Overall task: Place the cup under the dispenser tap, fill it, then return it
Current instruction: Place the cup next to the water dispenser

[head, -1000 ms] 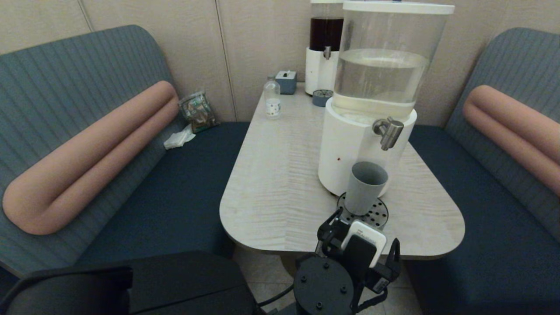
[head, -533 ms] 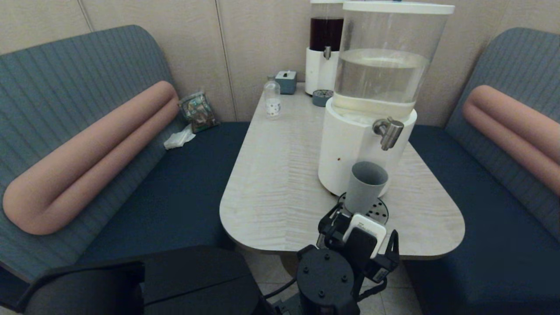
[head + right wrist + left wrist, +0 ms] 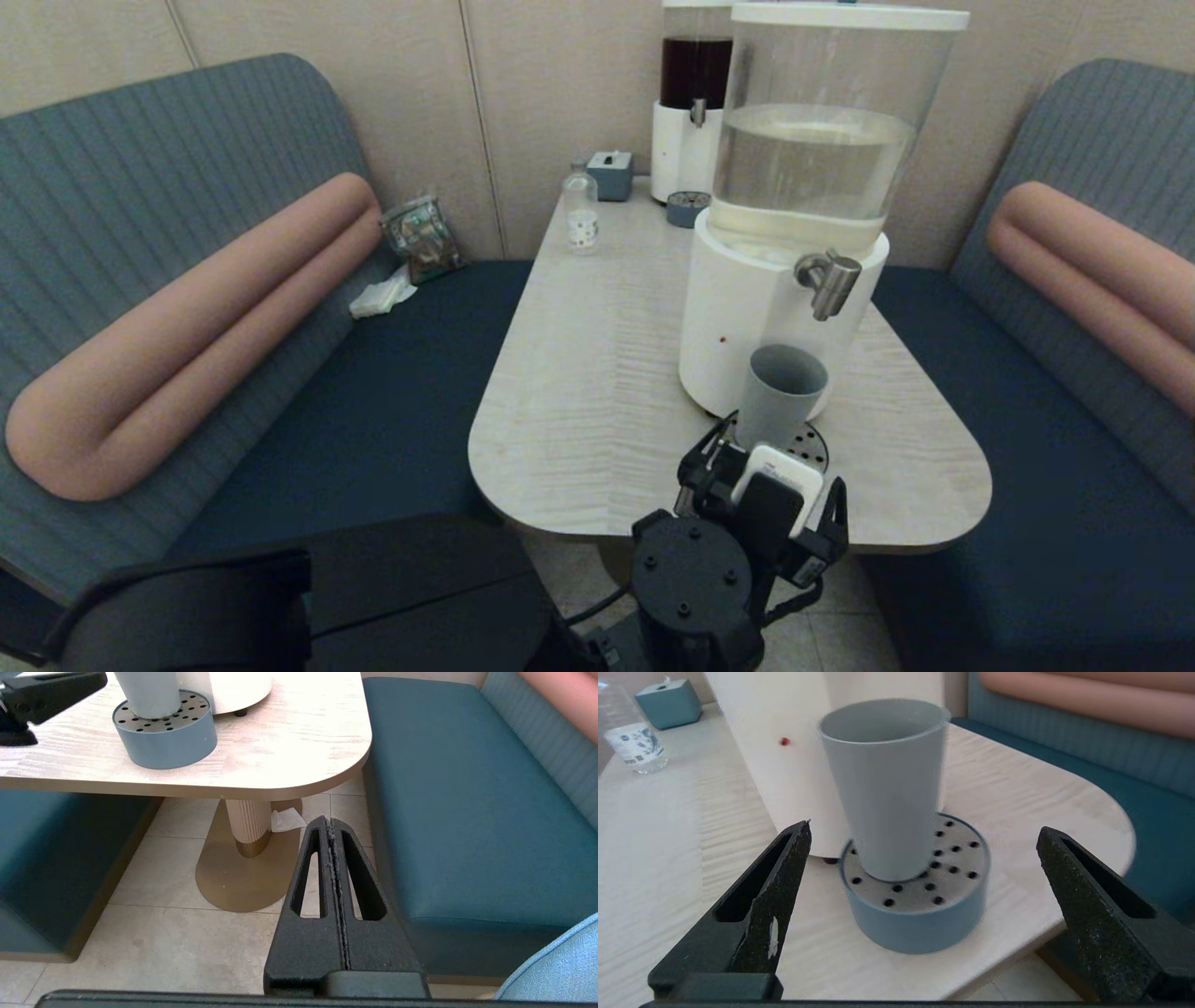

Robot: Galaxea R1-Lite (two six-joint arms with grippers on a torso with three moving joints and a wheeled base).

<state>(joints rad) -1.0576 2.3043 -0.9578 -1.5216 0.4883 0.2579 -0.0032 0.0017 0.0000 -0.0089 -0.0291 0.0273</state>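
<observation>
Since 1 second ago your left gripper (image 3: 924, 830) has crept forward toward the cup (image 3: 780, 397), jaws spread wide with the cup centred between them but untouched. It stands upright on the round drip tray (image 3: 810, 450), at 6 o'clock below the dispenser tap (image 3: 829, 280), so the stream would land inside. Your right gripper (image 3: 332, 826) hangs pressed together beside the table (image 3: 597, 373).

The cup (image 3: 780, 396) stands on the drip tray (image 3: 808, 450), below the dispenser tap (image 3: 827, 281).
</observation>
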